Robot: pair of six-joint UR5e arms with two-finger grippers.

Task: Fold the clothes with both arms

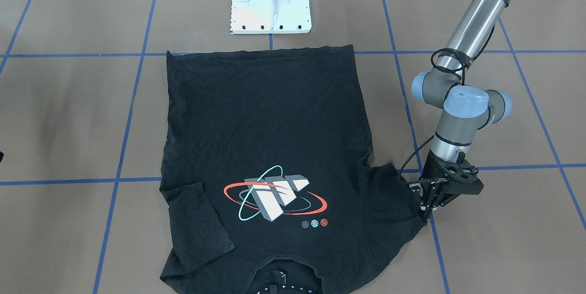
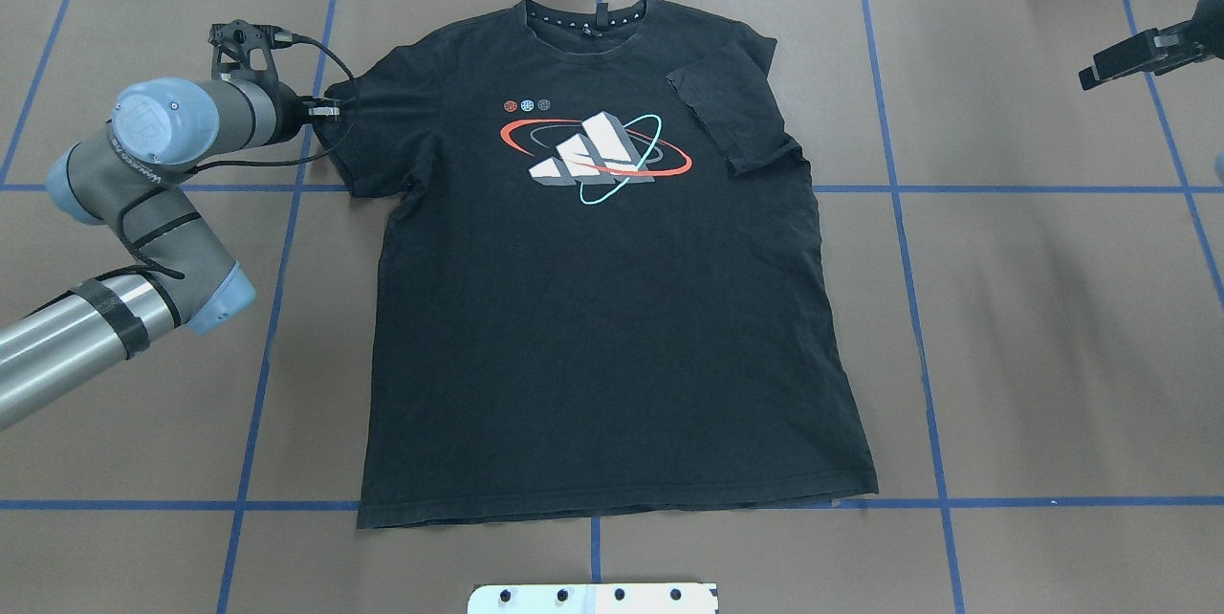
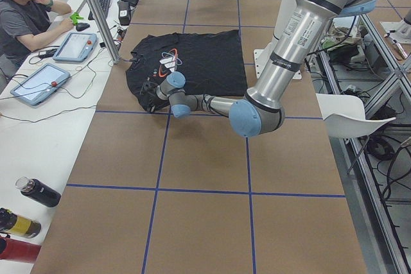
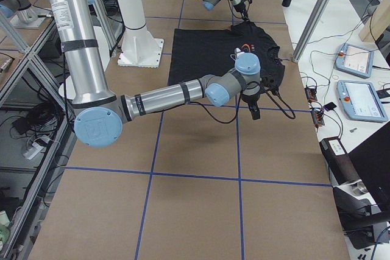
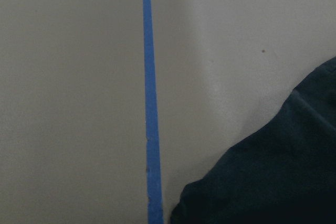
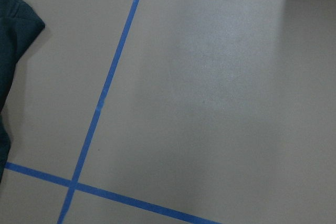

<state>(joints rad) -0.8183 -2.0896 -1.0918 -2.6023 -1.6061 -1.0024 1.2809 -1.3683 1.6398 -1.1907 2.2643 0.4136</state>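
Shirt (image 2: 612, 308) flat on counter (image 2: 1052, 308), print side up, laid straight out from pedestal (image 1: 271, 5): hem on the pedestal side, collar (image 2: 585, 16) at the end far from pedestal. Graphic (image 2: 598, 150) on the chest, in the half away from pedestal. Sleeve on my right (image 2: 732, 117) is folded in over the chest. Sleeve on my left (image 2: 368, 145) is spread out on the counter.

My left pincer (image 1: 429, 204) is down at the outer edge of that left sleeve, out past the pedestal on my left, tips pointing at the counter and touching the cloth. It's pinching the sleeve; left wrist view shows only bare counter, a tape line (image 5: 151, 129) and a black corner of shirt, no fingers.

My right pincer (image 4: 254, 111) hangs above the counter beyond the folded sleeve, far end from pedestal on my right, apart from the shirt. Can't tell spread or pressed together. Right wrist view has counter and crossed tape, with a bit of sleeve at the left edge
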